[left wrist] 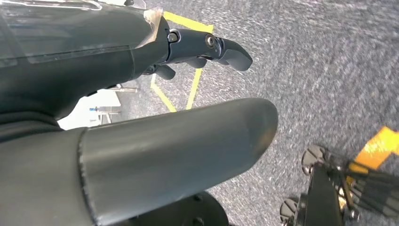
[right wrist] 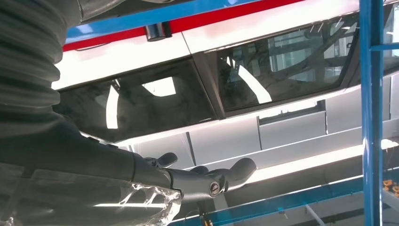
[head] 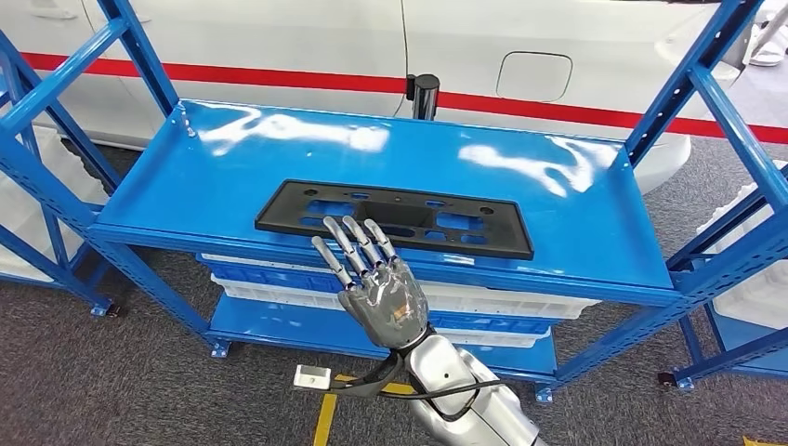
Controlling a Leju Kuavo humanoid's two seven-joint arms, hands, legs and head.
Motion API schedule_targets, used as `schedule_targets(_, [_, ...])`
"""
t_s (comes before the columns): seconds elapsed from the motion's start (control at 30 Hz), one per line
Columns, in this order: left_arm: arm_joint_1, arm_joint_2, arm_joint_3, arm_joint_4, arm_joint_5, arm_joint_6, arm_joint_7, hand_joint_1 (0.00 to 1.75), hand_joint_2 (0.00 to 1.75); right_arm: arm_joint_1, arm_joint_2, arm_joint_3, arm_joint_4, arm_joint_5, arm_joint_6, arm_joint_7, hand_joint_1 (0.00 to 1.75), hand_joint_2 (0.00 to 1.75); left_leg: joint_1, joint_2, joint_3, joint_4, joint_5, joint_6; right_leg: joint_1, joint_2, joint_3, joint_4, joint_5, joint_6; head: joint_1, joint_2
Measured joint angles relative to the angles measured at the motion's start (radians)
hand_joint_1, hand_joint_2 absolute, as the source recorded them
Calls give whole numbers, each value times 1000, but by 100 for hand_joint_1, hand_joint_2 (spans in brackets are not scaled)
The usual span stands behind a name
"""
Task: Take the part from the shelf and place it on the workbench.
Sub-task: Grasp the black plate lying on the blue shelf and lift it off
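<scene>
With right hand (head: pixel 386 299) raised in front of the shelf (head: pixel 232 177), seen from the head view: fingers (head: pixel 358 243) spread and straight, holding nothing. Fingertips overlap the part's near edge in that view; cannot tell whether touching or hovering above. Palm sits off the shelf's front edge, silver forearm coming up from below.

Part (head: pixel 395 216): flat black rectangular plate with cut-outs and holes, lying flat on the top blue deck, close to the front edge, roughly mid-width, long side parallel to that edge. Not lifted.

Right wrist view: right hand's fingers (right wrist: pixel 235 172) extended, apart, empty. Behind them, white car (right wrist: pixel 244 52) with dark windows and a red stripe, plus a blue upright (right wrist: pixel 371 113) of the rack.

Left hand (left wrist: pixel 141 141) in the left wrist view: hanging over grey carpet (left wrist: pixel 320 70), thick thumb in the foreground, darker fingers (left wrist: pixel 221 47) bent slightly but apart, nothing in them. Yellow floor tape (left wrist: pixel 193 89) under it.

Lower shelf tiers in the head view: white and blue bins (head: pixel 279 279) stacked below the top deck. Black cylindrical post (head: pixel 425 96) at the deck's back edge, near centre. Glare patches across the deck's back half. More blue racking at both sides, white bins on the right one (head: pixel 753 279).
</scene>
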Motion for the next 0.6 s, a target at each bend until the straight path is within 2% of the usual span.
schedule_targets(0.07, [0,1,1,0,0,0,0,0,0,-2,3,-4,-1,0,8,0,0,175,-3,-1,6,-5,0,19,-3,-3,-15,34,-19,5,0,0])
schedule_targets(0.1, [-1,1,2,0,0,0,0,0,0,-3,4,-6,-1,0,11,0,0,175,-4,0,9,-7,-1,28,-5,-4,-40,84,-41,2,0,0])
schedule_targets(0.17, [-1,2,2,0,0,0,0,0,0,-3,3,-9,-1,0,16,0,0,175,-8,0,11,-7,-4,38,-3,-5,-117,230,-94,-6,0,0])
schedule_targets(0.2, [-1,1,2,0,0,0,0,0,0,-3,3,-10,-1,1,17,0,0,175,-10,-1,12,-6,-6,40,-2,-5,-153,290,-110,-6,0,0])
schedule_targets(0.23, [-1,1,3,0,0,0,0,0,0,-2,2,-11,-1,1,19,0,0,175,-12,-2,14,-6,-8,41,-1,-5,-174,317,-111,-3,0,0])
schedule_targets(0.27, [-1,1,4,0,0,0,0,0,0,-2,2,-11,-1,1,19,0,0,175,-14,-3,17,-6,-11,41,0,-5,-173,300,-94,2,0,0])
schedule_targets(0.33, [-1,1,7,0,0,0,0,0,0,-3,2,-11,-1,1,19,0,0,175,-17,-7,27,-6,-18,39,2,-5,-121,171,-29,11,0,0])
schedule_targets(0.37, [-1,0,9,0,0,0,0,0,0,-4,2,-12,-1,1,20,0,0,175,-20,-8,31,-4,-22,36,5,-5,-90,100,2,10,0,0])
schedule_targets(0.4, [-1,0,10,0,0,0,0,0,0,-4,2,-12,-1,1,22,0,0,175,-23,-9,34,-4,-26,32,7,-4,-68,51,24,5,0,0])
schedule_targets(0.47, [-1,-1,11,0,0,0,0,0,0,-6,2,-14,0,5,29,6,0,175,-25,-10,36,-3,-32,24,12,-3,-53,19,37,-10,0,0])
schedule_targets(0.53, [-1,0,11,0,0,1,0,0,0,-10,3,-15,2,11,37,22,0,175,-21,-9,37,-1,-37,14,8,-1,-48,15,39,-22,0,0])
schedule_targets(0.6, [-2,0,12,0,0,2,0,0,0,-17,4,-17,6,15,42,43,0,175,-18,-8,18,43,-63,2,2,-1,-38,9,38,-34,-1,0])
